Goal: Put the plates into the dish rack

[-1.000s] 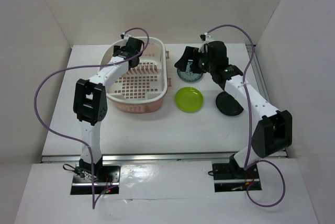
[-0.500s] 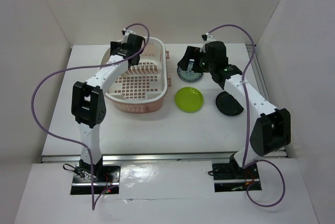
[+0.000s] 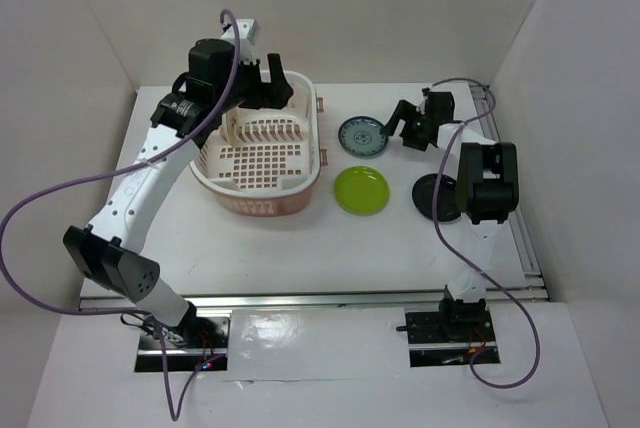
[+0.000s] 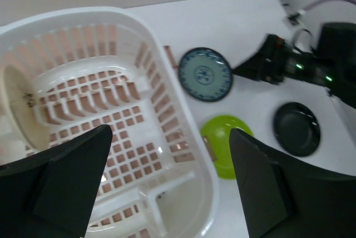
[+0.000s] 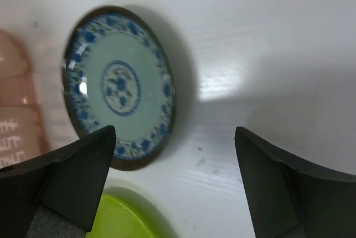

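White table [image 3: 300,238] holds the dish rack [image 3: 262,193], cream plate [image 4: 19,104] upright at its ten o'clock end. Blue plate [image 3: 360,135], green plate [image 3: 362,190] and black plate [image 3: 438,198] lie unloaded around three o'clock. Left gripper [image 4: 169,135] and right gripper [image 5: 175,132] gape empty.

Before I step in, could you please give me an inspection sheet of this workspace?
Surface: white table, no spills seen.
Job's things: dish rack holds the cream plate on edge at one end; patterned plate, lime green plate and black plate lie flat on the table to its right.
Clutter: nothing seen.
Grippers: left gripper above the rack, fingers open, empty; right gripper over the table beside the patterned plate, fingers open, empty.
Cables: left purple cable and right purple cable loop off the arms, the right one hanging across the black plate.
Surroundings: white walls on three sides.
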Controlling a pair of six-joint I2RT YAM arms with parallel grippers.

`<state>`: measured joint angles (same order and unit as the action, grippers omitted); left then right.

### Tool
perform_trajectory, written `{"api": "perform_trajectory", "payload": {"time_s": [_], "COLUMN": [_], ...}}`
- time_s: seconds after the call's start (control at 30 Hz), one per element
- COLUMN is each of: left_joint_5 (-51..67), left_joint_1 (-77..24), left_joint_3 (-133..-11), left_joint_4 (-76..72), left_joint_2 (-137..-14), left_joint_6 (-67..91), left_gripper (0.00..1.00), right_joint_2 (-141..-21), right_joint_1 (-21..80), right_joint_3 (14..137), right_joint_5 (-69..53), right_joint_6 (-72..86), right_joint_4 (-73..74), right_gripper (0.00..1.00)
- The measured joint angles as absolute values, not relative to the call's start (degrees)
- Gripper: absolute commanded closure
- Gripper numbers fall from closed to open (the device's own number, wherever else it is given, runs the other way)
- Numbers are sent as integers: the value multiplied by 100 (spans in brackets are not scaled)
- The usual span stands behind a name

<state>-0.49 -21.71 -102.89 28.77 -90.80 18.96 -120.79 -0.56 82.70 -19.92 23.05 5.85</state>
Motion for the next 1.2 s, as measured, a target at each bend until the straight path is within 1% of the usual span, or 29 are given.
{"api": "perform_trajectory", "payload": {"time_s": [0.13, 0.23, 0.37, 0.4, 0.43, 0.47, 0.5, 0.57, 0.6, 0.67, 0.73, 0.77, 0.83, 0.87, 0.9, 1.2], "left_joint_5": [543, 672, 690, 690, 690, 690, 685, 674, 668, 666, 659, 659, 661, 661, 663, 731], "left_joint_1": [-2174, -2171, -2171, -2171, -2171, -2171, -2171, -2171, -2171, -2171, -2163, -2150, -2141, -2128, -2115, -1988], "left_joint_3": [-10206, -10206, -10204, -10191, -10180, -10162, -10145, -10112, -10095, -10086, -10086, -10086, -10086, -10086, -10086, -10009], "left_joint_4": [2873, 3006, 3197, 3221, 3242, 3258, 3267, 3297, 3310, 3328, 3341, 3345, 3347, 3352, 3352, 3395], "left_joint_2": [-8892, -8892, -8892, -8892, -8892, -8892, -8892, -8892, -8892, -8892, -8890, -8888, -8884, -8882, -8882, -8871], "left_joint_6": [1994, 1986, 1986, 1986, 1984, 1984, 1986, 1984, 1986, 1986, 1986, 1984, 1986, 1986, 1984, 2029], "left_gripper": [0, 0, 0, 0, 0, 0, 0, 0, 0, 0, 0, 0, 0, 0, 0, 0], "right_joint_2": [-12379, -12514, -12617, -12658, -12693, -12735, -12768, -12844, -12875, -12912, -12960, -12980, -13010, -13037, -13054, -12980], "right_joint_1": [12, 14, 14, 12, 10, 10, 10, 12, 12, 12, 5, 1, -25, -30, -51, -228], "right_joint_3": [8685, 8748, 8801, 8825, 8847, 8860, 8868, 8871, 8879, 8884, 8888, 8890, 8882, 8868, 8866, 8672], "right_joint_5": [-2084, -2185, -2294, -2333, -2381, -2445, -2497, -2639, -2705, -2781, -2847, -2864, -2845, -2862, -2886, -2958], "right_joint_6": [2261, 2265, 2287, 2307, 2316, 2344, 2351, 2405, 2427, 2434, 2462, 2473, 2484, 2506, 2534, 3081], "right_joint_4": [495, 419, 336, 311, 274, 231, 185, 99, 51, 5, -19, -25, -16, -27, -40, -113], "right_gripper": [7, 10, 21, 26, 26, 31, 40, 40, 42, 51, 57, 70, 81, 88, 100, 100]}}
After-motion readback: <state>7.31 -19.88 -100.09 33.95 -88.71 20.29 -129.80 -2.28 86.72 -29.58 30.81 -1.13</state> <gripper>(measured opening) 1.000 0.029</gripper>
